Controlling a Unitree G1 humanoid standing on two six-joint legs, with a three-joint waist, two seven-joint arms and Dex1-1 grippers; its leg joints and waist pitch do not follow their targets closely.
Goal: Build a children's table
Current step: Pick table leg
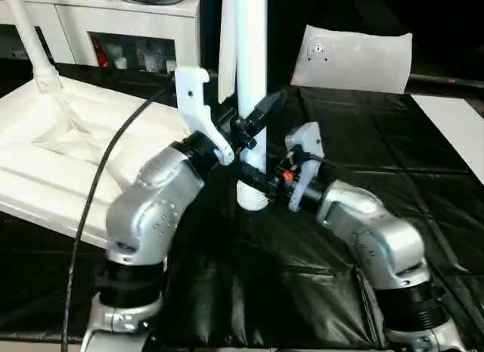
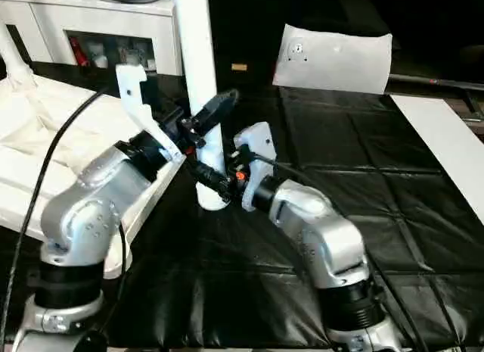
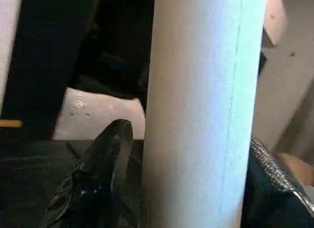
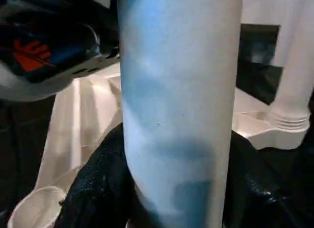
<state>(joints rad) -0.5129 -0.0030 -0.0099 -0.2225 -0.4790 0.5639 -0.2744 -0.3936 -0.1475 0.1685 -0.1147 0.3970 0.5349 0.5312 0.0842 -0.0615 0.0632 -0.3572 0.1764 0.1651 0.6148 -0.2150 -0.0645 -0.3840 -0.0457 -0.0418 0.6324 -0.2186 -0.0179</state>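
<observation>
- The right gripper (image 2: 219, 187) clamps the upright leg (image 1: 252, 57) near its foot, steadying it beside the tabletop (image 1: 53, 151).
- The left gripper (image 1: 253, 121), fingers apart, straddles that leg.

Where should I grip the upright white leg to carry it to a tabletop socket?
Grip the leg low on its round shaft, near its foot, fingers on opposite sides, coming in level from the robot's side. It is held upright above the black mat; the tabletop lies left.

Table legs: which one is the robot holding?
The upright leg between both grippers, its foot above the black mat. The other leg is already plugged into the tabletop corner.
</observation>
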